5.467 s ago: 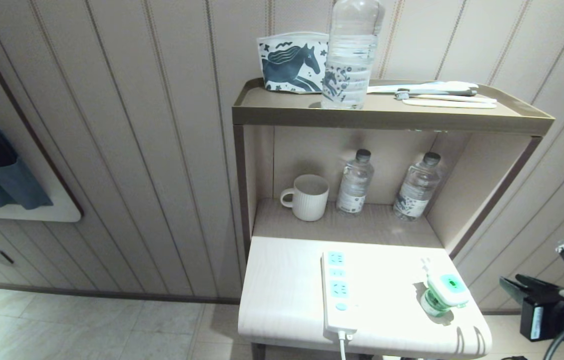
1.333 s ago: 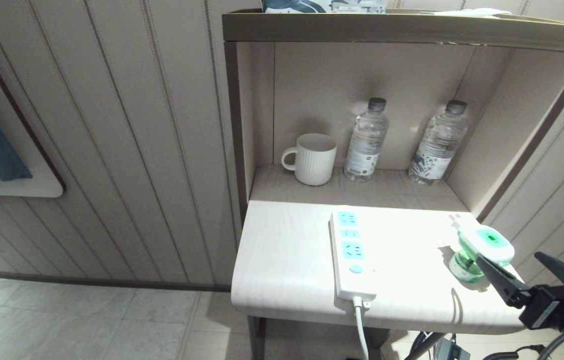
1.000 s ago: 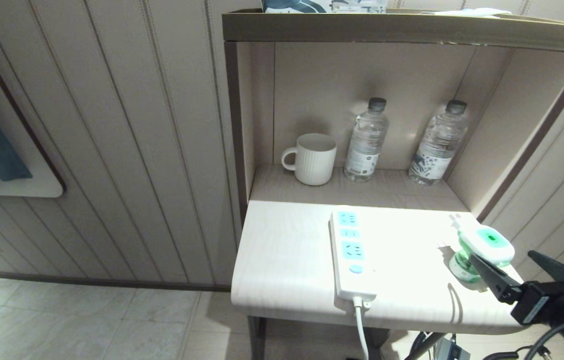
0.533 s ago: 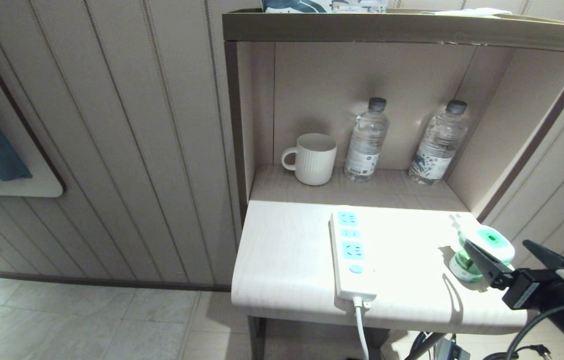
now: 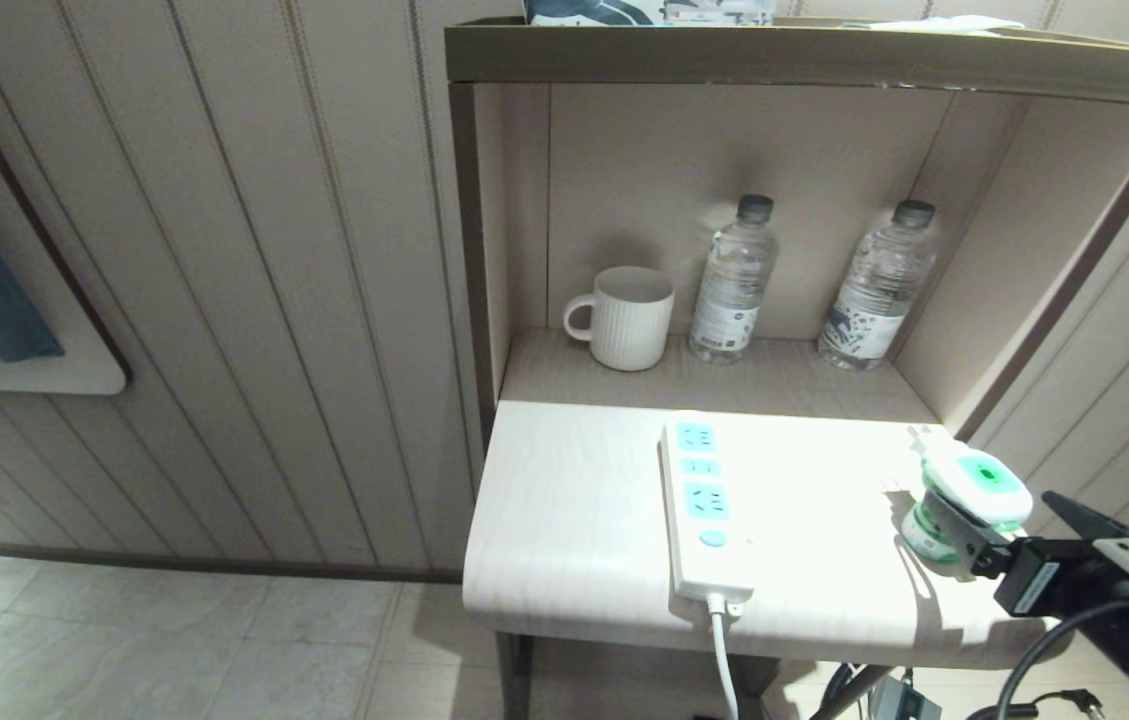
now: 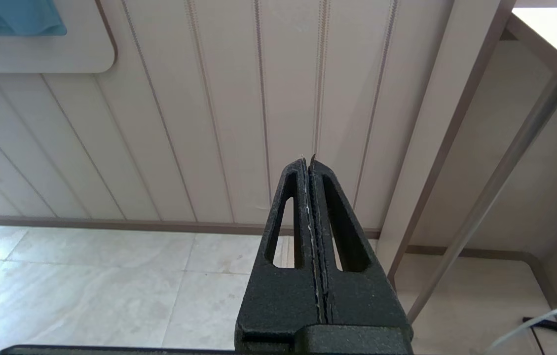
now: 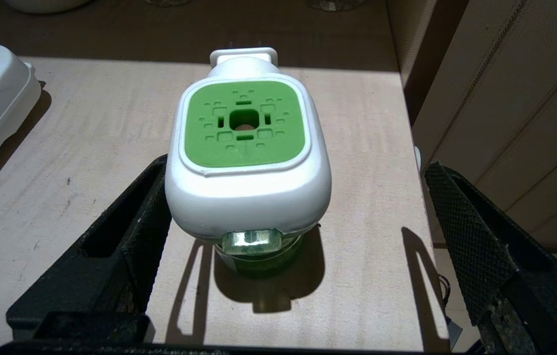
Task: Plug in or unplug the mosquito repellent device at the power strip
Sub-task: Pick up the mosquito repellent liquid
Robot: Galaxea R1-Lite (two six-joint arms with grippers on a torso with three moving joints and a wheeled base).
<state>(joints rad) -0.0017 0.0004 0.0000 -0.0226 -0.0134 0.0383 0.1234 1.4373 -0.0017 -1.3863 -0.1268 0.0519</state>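
Now right claw (image 7: 288,236) gapes wide around mosquito repellent device (image 7: 246,158).

Open tabletop (image 5: 574,520) left of the power strip (image 5: 699,510)
The right end effector (image 5: 1009,510) straddles the mosquito repellent device (image 5: 969,490); its outer finger hangs past the table's right edge.

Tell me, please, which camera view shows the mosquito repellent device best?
The right wrist view: the mosquito repellent device fills the centre between the open right gripper fingers, its green top plain. The head view shows it small at the table's right edge, partly behind a finger. The left wrist view misses it.
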